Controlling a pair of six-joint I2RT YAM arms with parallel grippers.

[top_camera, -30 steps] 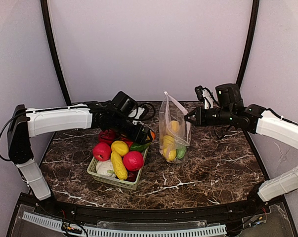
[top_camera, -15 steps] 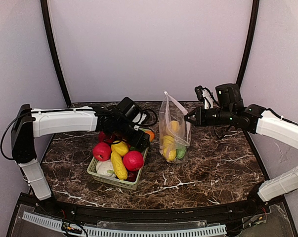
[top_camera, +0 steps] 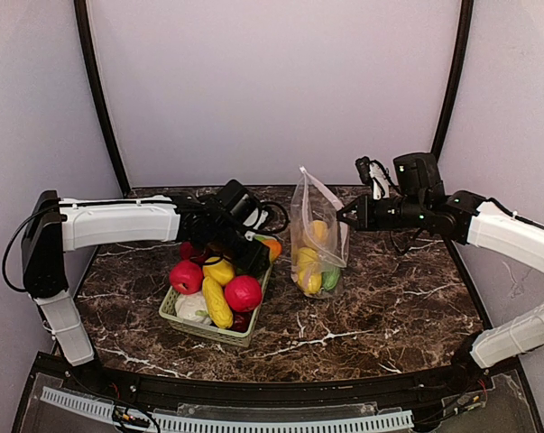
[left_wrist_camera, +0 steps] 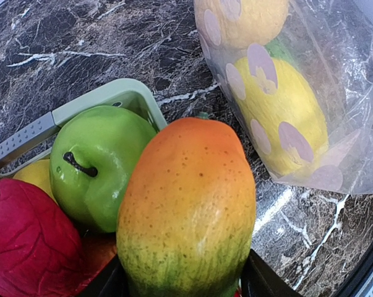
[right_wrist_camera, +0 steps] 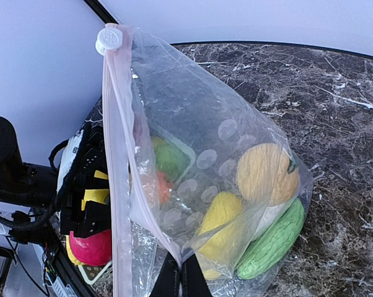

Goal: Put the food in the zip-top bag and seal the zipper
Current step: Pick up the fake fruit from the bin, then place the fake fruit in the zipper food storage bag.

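Observation:
The zip-top bag stands open on the marble, its pink zipper running up to a white slider. My right gripper is shut on the bag's mouth edge and holds it up. A yellow fruit, a tan round one and a green ridged one lie inside. My left gripper reaches into the basket's far right corner. Its fingers press both sides of an orange-green mango, next to a green apple.
The pale green slatted basket sits left of the bag, holding a red apple, a yellow fruit, a red one and a white one. Dark posts rise at the back corners.
My left gripper has moved right and down into the basket's far corner, and its jaws have narrowed around the mango. The right arm and the bag have not moved.

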